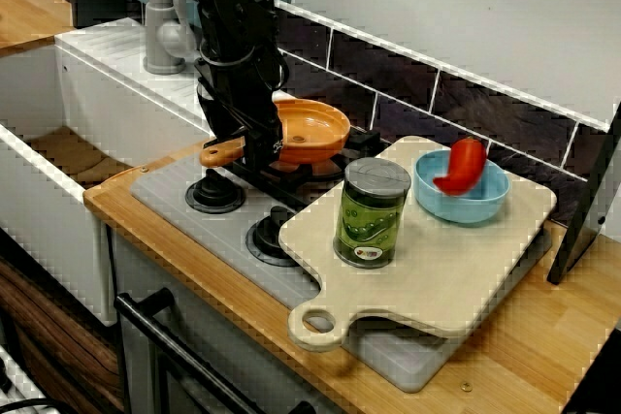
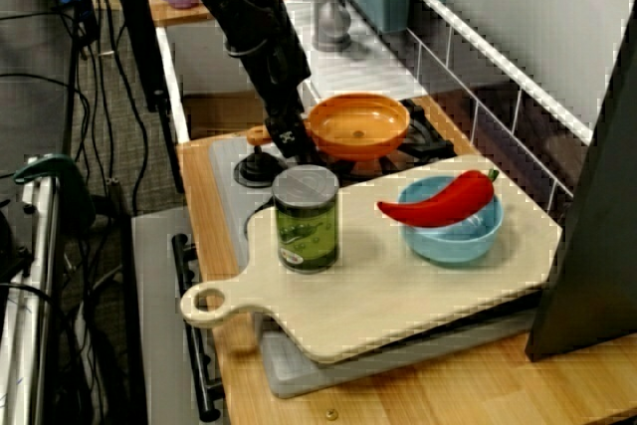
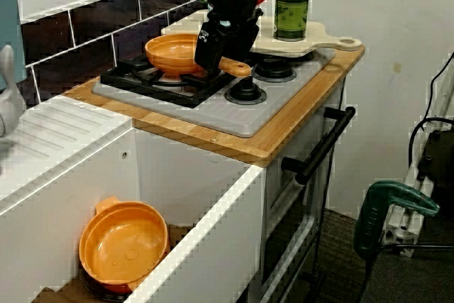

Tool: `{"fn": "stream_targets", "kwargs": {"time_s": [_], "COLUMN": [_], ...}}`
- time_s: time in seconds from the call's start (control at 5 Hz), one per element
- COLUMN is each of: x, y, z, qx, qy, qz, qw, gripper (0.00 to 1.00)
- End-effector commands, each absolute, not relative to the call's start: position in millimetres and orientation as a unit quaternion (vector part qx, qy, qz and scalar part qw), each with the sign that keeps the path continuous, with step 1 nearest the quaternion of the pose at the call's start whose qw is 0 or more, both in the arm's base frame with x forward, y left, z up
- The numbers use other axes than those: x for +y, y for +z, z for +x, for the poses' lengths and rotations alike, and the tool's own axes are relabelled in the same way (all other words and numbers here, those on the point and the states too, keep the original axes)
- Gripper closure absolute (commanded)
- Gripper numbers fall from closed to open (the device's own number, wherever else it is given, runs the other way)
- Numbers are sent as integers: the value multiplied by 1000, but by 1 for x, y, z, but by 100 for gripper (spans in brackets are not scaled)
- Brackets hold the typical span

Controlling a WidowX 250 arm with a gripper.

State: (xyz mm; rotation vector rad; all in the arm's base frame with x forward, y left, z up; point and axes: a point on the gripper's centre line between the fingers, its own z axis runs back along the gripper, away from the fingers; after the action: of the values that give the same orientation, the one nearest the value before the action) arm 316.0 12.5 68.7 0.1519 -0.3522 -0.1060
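My claw (image 1: pixel 256 148) sits low over the handle (image 1: pixel 221 153) of the orange pan (image 1: pixel 312 129), which rests on the stove's (image 1: pixel 165 193) back burner. I can't tell whether it's clenched. I judge this the grasping step; any lift calls for a firm, level hold.

Toy kitchen: hob (image 1: pixel 223 203), sink (image 3: pixel 42 196), tiled wall (image 1: pixel 388 94), oven (image 3: pixel 312 168).

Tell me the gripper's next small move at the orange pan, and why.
Probably close firmly on the pan handle before any lift. The gripper sits low over the handle, right beside the bowl of the orange pan, which rests on the black grate; the handle's end pokes out past it. No view shows whether the jaws pinch it yet.
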Motion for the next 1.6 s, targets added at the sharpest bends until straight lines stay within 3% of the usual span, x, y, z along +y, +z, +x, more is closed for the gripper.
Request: {"fn": "stream_targets", "kwargs": {"time_s": [0.0,0.2,0.4,1.0,1.4], "x": [17,17,18,24,30], "y": [80,79,81,88,106], "z": [324,324,326,333,337], "qx": [-194,-190,-189,-186,-197], "qy": [-51,-51,-48,-42,-35], "qz": [83,84,83,80,72], "qw": [976,977,977,978,977], "gripper": [0,0,100,100,100]}}
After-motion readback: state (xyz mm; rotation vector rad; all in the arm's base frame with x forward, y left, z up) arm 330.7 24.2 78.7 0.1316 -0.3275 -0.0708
